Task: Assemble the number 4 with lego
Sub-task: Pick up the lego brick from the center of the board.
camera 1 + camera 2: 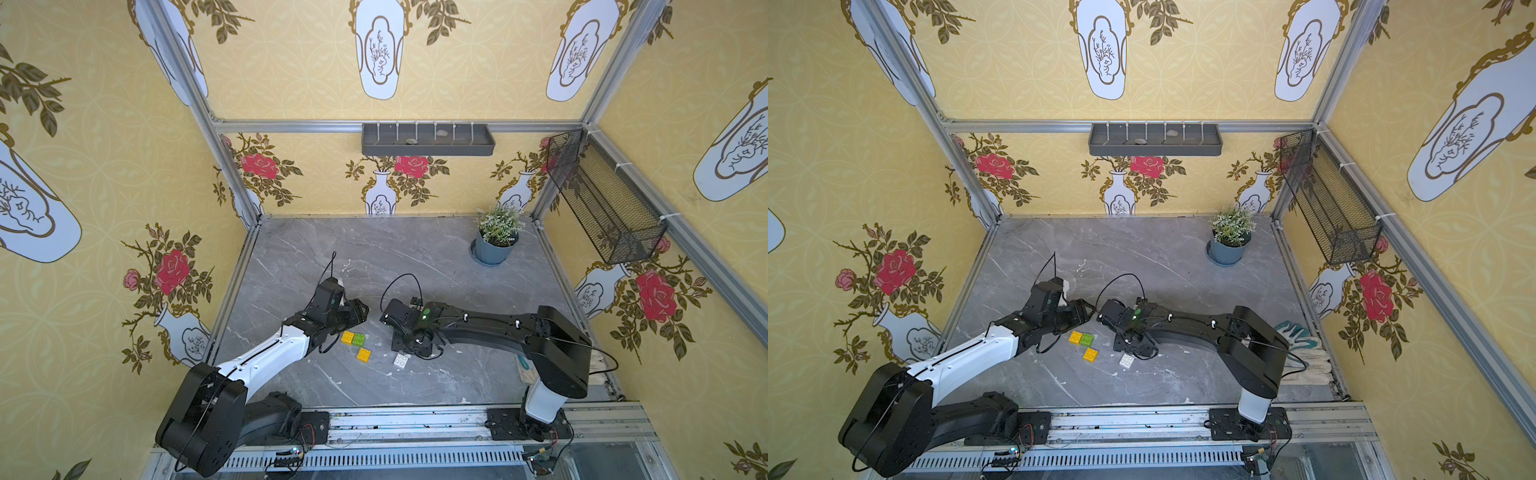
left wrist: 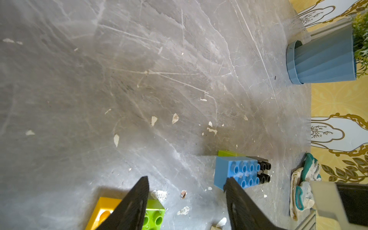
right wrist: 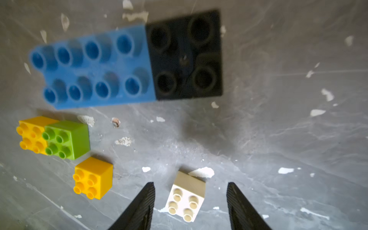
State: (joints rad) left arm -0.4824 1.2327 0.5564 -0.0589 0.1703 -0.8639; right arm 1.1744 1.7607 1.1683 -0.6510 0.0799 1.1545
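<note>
The lego lies on the grey table (image 1: 415, 266). A yellow square (image 1: 347, 336) touches a lime green square (image 1: 358, 339). A second yellow square (image 1: 363, 354) and a white square (image 1: 401, 360) lie apart. My right gripper (image 3: 190, 184) is open, with the white square (image 3: 187, 199) between its fingers, untouched. A blue bar (image 3: 93, 67) joined end to end with a black square (image 3: 185, 55) looks large and blurred. Both are hidden under the arms in both top views. My left gripper (image 2: 187, 180) is open over bare table, with the blue bar (image 2: 235, 171) beside one fingertip.
A potted plant (image 1: 496, 241) stands at the back right. Work gloves (image 1: 1304, 353) lie by the right wall. A grey tray (image 1: 428, 139) hangs on the back wall and a mesh basket (image 1: 602, 199) on the right one. The arms' rail (image 1: 415, 419) runs along the front edge.
</note>
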